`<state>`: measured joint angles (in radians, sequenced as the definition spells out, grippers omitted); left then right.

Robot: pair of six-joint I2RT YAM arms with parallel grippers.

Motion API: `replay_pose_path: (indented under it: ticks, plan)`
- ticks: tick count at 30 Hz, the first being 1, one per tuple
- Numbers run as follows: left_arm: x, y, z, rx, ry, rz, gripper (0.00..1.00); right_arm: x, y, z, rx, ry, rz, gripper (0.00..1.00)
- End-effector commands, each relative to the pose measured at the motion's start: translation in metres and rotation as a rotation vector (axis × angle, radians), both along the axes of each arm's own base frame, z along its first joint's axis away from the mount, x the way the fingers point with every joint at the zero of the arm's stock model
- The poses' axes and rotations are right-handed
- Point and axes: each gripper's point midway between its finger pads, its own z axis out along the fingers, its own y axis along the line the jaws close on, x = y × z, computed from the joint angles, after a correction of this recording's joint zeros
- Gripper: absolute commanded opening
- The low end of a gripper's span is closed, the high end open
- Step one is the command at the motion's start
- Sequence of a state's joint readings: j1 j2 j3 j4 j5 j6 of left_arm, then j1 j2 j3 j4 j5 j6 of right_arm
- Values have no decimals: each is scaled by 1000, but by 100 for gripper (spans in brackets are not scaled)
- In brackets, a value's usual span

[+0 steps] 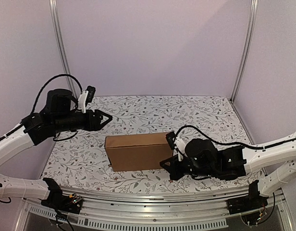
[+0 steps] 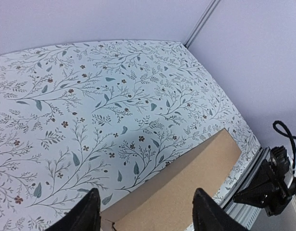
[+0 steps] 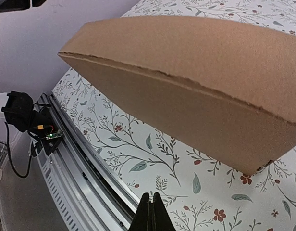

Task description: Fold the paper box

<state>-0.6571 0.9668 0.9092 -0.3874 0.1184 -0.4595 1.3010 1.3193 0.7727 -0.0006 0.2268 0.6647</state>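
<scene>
The paper box [image 1: 138,151] is plain brown cardboard, folded up into a closed, shallow rectangular shape with its lid down. In the right wrist view a slightly ragged seam runs along the long front edge where the top panel meets the side wall, and the top bulges a little. It lies flat on the desk [image 1: 210,115], around the middle and towards the near edge, its long side running left to right.

The left gripper [image 1: 107,119] hangs above the desk to the far left of the box, clear of it. Its two dark fingers [image 2: 88,211] are spread apart with nothing between them, and the left wrist view looks down past them onto the box's top.

The right gripper [image 1: 168,166] hangs above the desk by the box's near right corner. Its fingers [image 3: 150,214] are pressed together on nothing, with a strip of patterned desk showing between their tips and the box.

The desk has a white cover printed with leafy sprigs, and a metal rail [image 1: 162,202] runs along its near edge.
</scene>
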Motion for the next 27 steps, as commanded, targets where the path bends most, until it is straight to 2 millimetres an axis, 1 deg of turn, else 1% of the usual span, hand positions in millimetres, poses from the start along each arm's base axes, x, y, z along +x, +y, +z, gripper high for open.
replay_pose_path:
  ticks: [1,3,6,11,15,16,19,22,25,27]
  plan:
    - [24,16,-27,125,20,105,78,11,-14,-40,-26,16,-226,0]
    - [32,14,-35,121,40,113,98,11,-16,-57,-10,60,-293,0]
    - [40,7,-45,103,82,99,100,11,-19,-71,15,93,-358,0]
    - [43,-7,-57,70,129,60,100,18,-27,-92,15,124,-464,0]
    - [41,-16,-70,61,181,24,94,24,-28,-99,69,143,-539,0]
    - [41,-18,-75,63,199,20,93,26,-27,-100,89,154,-557,0]
    - [39,-23,-83,62,237,-4,86,29,-19,-104,147,193,-584,0]
    - [37,-29,-88,58,269,-31,74,33,-7,-111,174,236,-583,0]
    - [33,-36,-92,50,300,-62,61,42,4,-118,219,285,-582,0]
    - [30,-39,-92,40,311,-78,55,49,10,-122,255,315,-588,0]
